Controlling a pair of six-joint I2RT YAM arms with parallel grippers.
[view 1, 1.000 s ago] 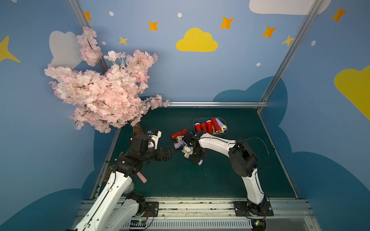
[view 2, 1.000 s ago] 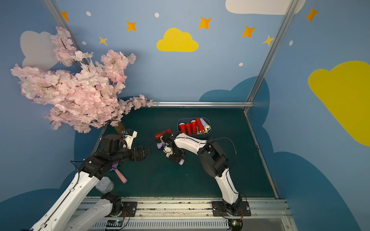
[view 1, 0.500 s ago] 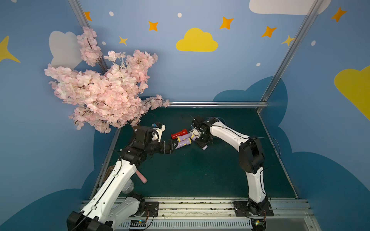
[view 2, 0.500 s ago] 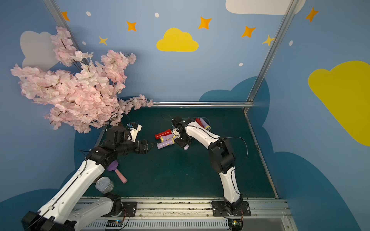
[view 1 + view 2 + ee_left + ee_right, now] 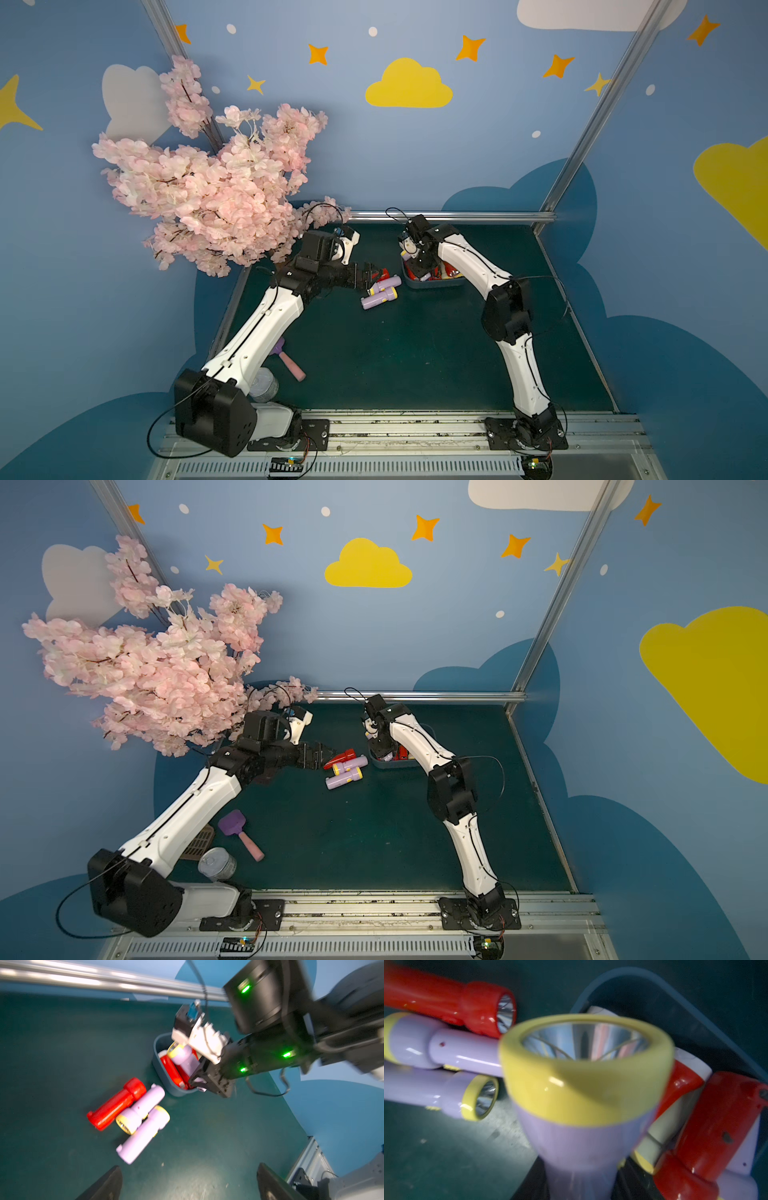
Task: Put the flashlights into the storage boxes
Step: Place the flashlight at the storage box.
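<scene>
Your right pincer point(image 5: 200, 1082) grips a lilac, yellow-ringed plastic flashlight point(image 5: 185, 1057) over the blue-grey plastic tub point(image 5: 159, 1069); left pincer point(image 5: 189, 1184) gapes wide.

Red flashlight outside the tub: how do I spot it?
Find the small blue-grey plastic tub at the back of the dark green mat. Beside it lie two lilac plastic flashlights and the red plastic flashlight, the only red one outside.

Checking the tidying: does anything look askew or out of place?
The blue-grey plastic tub looks overfull: red flashlights and a cream flashlight lie crisscross inside; the right gripper holds a yellow-ringed lilac flashlight tilted over them. A red flashlight and two lilac flashlights lie loose beside it.
</scene>
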